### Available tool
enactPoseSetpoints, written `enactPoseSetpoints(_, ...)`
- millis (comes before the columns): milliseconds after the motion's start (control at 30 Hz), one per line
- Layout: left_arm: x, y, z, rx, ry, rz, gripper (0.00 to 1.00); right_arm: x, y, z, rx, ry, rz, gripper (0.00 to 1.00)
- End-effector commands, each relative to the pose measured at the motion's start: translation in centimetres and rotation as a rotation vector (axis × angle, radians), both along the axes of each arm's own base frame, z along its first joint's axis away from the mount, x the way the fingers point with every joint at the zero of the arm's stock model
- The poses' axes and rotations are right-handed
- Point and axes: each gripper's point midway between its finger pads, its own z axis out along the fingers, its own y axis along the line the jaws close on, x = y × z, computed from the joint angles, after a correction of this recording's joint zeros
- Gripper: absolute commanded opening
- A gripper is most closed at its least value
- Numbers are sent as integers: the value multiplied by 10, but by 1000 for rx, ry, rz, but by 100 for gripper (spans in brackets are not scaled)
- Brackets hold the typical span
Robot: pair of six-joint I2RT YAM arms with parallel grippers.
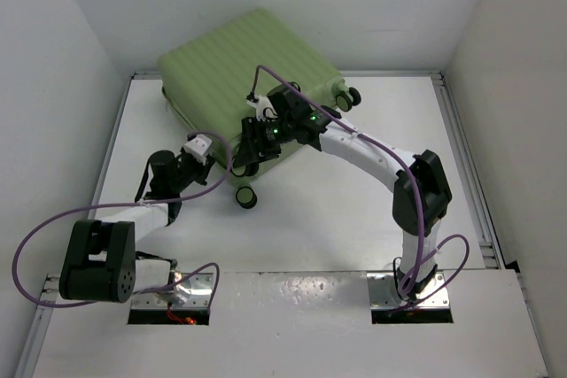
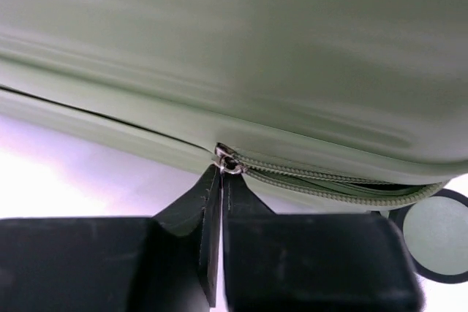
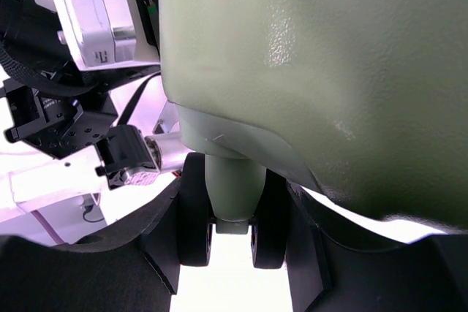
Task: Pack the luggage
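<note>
The luggage (image 1: 244,68) is a pale-green ribbed suitcase lying closed at the back of the table. My left gripper (image 1: 219,158) is at its near-left edge. In the left wrist view its black fingers (image 2: 208,210) are shut on the metal zipper pull (image 2: 228,163). The seam left of the pull is closed and the zipper teeth (image 2: 344,184) to its right lie apart. My right gripper (image 1: 254,143) is at the near corner. In the right wrist view it (image 3: 232,253) is closed around a twin black wheel (image 3: 196,210) on a green stem.
A free wheel (image 1: 245,196) sticks out at the suitcase's near corner and shows in the left wrist view (image 2: 439,235). Two more wheels (image 1: 350,95) are on its right side. White walls enclose the table (image 1: 337,219) on three sides. Purple cables loop round both arms.
</note>
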Motion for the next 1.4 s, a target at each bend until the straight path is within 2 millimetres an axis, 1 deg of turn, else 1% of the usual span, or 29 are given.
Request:
enactPoseSetpoints(0, 17, -9, 42, -6, -139, -42, 6, 22, 0, 15, 78, -27, -39, 20)
enactPoseSetpoints(33, 16, -9, 36, -6, -118, -42, 6, 22, 1, 16, 80, -28, -34, 20)
enactPoseSetpoints(67, 18, -9, 40, -6, -127, -42, 0, 22, 1, 16, 80, -28, -34, 20)
enactPoseSetpoints(133, 17, -9, 34, -5, -104, -42, 0, 21, 1, 15, 79, -22, -33, 20)
enactPoseSetpoints(167, 16, -12, 39, -1, -112, -61, 0, 21, 2, 16, 82, -20, -34, 20)
enactPoseSetpoints(200, 11, -14, 33, 18, -90, -87, 0, 21, 2, 14, 80, -20, -33, 20)
enactPoseSetpoints(267, 5, -22, 37, 4, -84, -137, 0, 22, 2, 15, 81, -16, -36, 20)
enactPoseSetpoints(333, -8, -25, 38, -11, -87, -156, 0, 22, 4, 16, 84, -15, -39, 20)
enactPoseSetpoints(367, -18, -26, 31, -25, -70, -165, 0, 21, 5, 15, 83, -11, -37, 20)
enactPoseSetpoints(400, -24, -26, 40, -23, -107, -165, 0, 24, 4, 16, 84, -15, -40, 20)
enactPoseSetpoints(433, -29, -28, 41, -26, -118, -177, 0, 23, 7, 17, 89, -19, -38, 20)
enactPoseSetpoints(467, -34, -28, 40, -26, -115, -177, 0, 24, 7, 16, 88, -11, -43, 20)
enactPoseSetpoints(500, -43, -29, 32, -37, -88, -184, 0, 26, 6, 15, 85, -11, -47, 20)
enactPoseSetpoints(533, -46, -29, 32, -37, -91, -184, 0, 26, 7, 15, 86, -11, -46, 20)
enactPoseSetpoints(567, -52, -30, 38, -39, -114, -198, 0, 25, 8, 15, 85, -7, -46, 20)
enactPoseSetpoints(600, -56, -32, 38, -41, -112, -208, 0, 27, 7, 15, 85, -8, -49, 20)
enactPoseSetpoints(633, -63, -33, 31, -45, -90, -217, 0, 26, 9, 16, 89, -8, -48, 20)
enactPoseSetpoints(700, -70, -37, 35, -47, -103, -236, 0, 29, 10, 14, 86, -4, -52, 20)
enactPoseSetpoints(733, -74, -37, 31, -48, -92, -236, 0, 28, 12, 19, 94, 1, -52, 20)
enactPoseSetpoints(767, -75, -39, 34, -55, -99, -244, 0, 29, 13, 17, 93, -8, -49, 20)
enactPoseSetpoints(800, -77, -39, 32, -55, -99, -244, 0, 28, 15, 16, 93, -5, -45, 20)
enactPoseSetpoints(933, -81, -54, 35, -91, -89, -272, 0, 27, 21, 19, 100, -13, -36, 20)
enactPoseSetpoints(1000, -78, -53, 29, -87, -67, -239, 0, 27, 23, 20, 102, -15, -34, 20)
enactPoseSetpoints(1033, -74, -54, 33, -84, -79, -229, 0, 26, 24, 19, 101, -12, -33, 20)
enactPoseSetpoints(1133, -66, -57, 30, -79, -49, -204, 0, 26, 23, 17, 96, -14, -34, 20)
enactPoseSetpoints(1167, -60, -56, 34, -83, -48, -185, 0, 27, 23, 17, 95, -15, -35, 20)
enactPoseSetpoints(1200, -55, -55, 28, -72, -24, -160, 0, 26, 23, 20, 100, -18, -34, 20)
enactPoseSetpoints(1233, -51, -57, 31, -79, -19, -153, 0, 25, 22, 16, 93, -11, -34, 20)
enactPoseSetpoints(1367, -40, -54, 24, -88, 15, -110, 0, 25, 22, 19, 96, -17, -35, 20)
